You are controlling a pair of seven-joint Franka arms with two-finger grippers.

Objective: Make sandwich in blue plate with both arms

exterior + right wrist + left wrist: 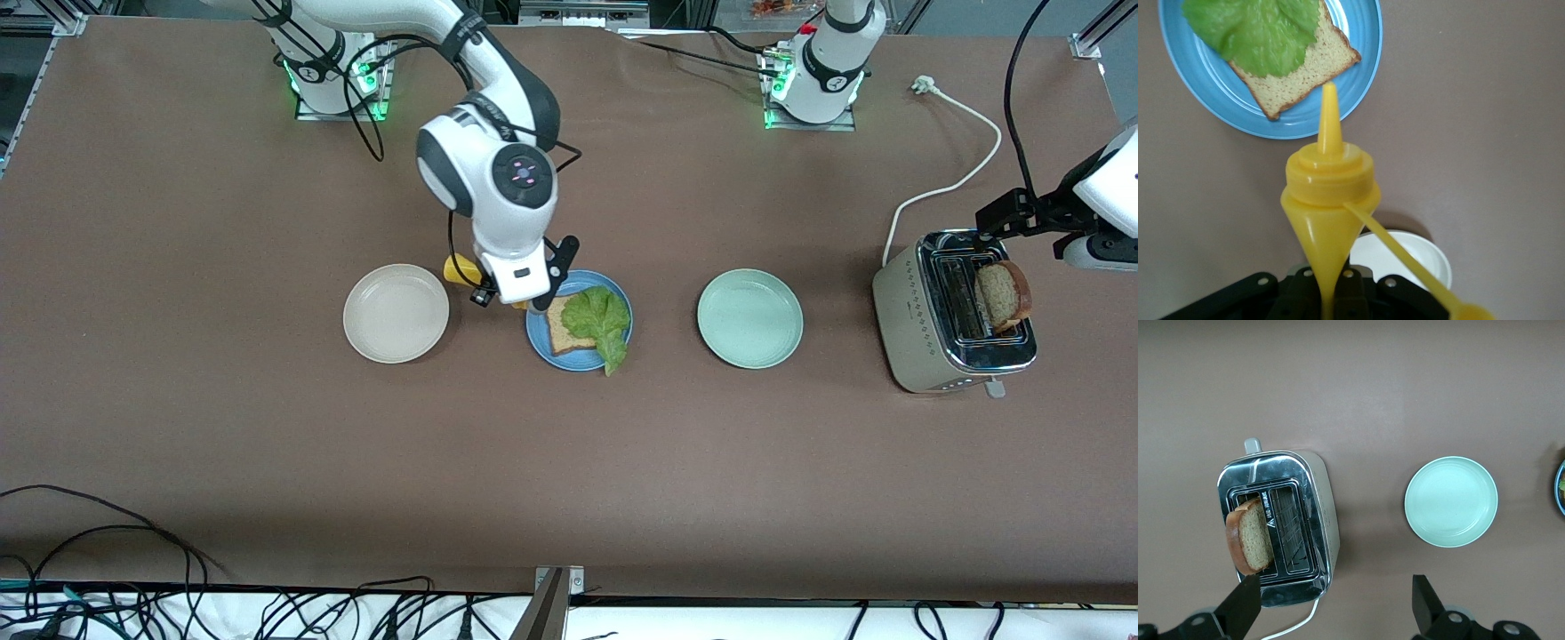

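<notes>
Right gripper [484,289] is clamping a yellow bottle [1330,193], nozzle aimed at lettuce [602,320] on the blue plate [542,342] for saucing. Left gripper [1336,603], jaws apart, is hovering over the toaster [925,333] to take the bread [1003,296].

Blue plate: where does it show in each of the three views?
Front view: blue plate at table centre, between the cream plate and mint plate.
Left wrist view: only a sliver at the edge.
Right wrist view: at the top.
Shared landmark: its lettuce.

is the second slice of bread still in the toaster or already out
In. The bread slice stands tilted in a toaster slot, its top sticking out, with the open left end effector over the toaster, not gripping it.
</notes>
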